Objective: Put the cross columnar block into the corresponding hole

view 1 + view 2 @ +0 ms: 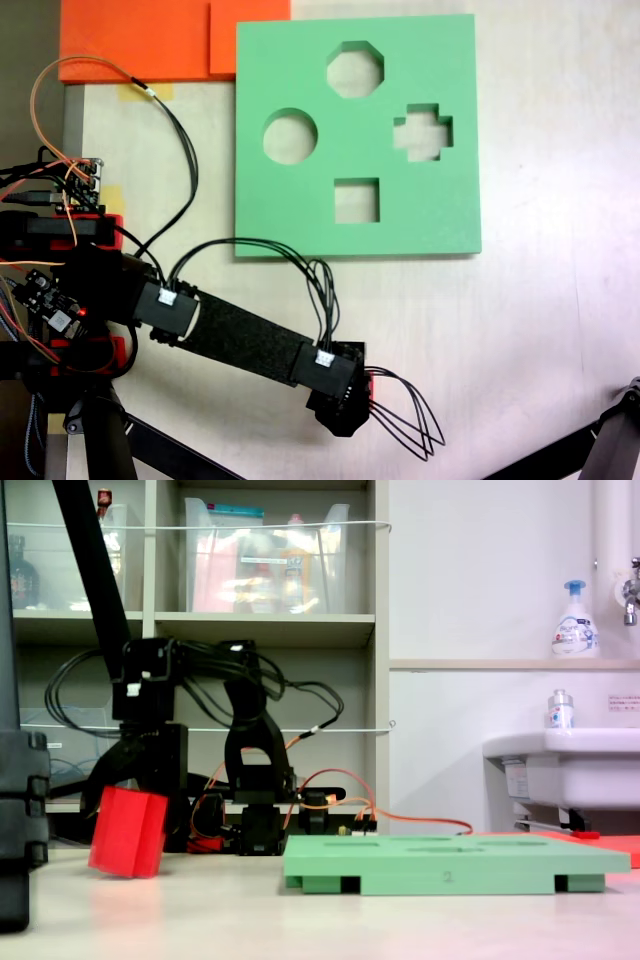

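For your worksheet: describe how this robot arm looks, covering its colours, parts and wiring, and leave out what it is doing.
The arm is built from black links, one of them with a rough, speckled surface, with red parts at its base. Black motor blocks carry small white connectors. Bundles of thin black cables loop between joints; orange wires run from the base. The gripper is black too.

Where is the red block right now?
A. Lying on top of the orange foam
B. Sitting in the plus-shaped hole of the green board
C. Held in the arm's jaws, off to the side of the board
C: in a fixed view the red block hangs tilted in the gripper, away from the green board, whose plus-shaped hole is empty.
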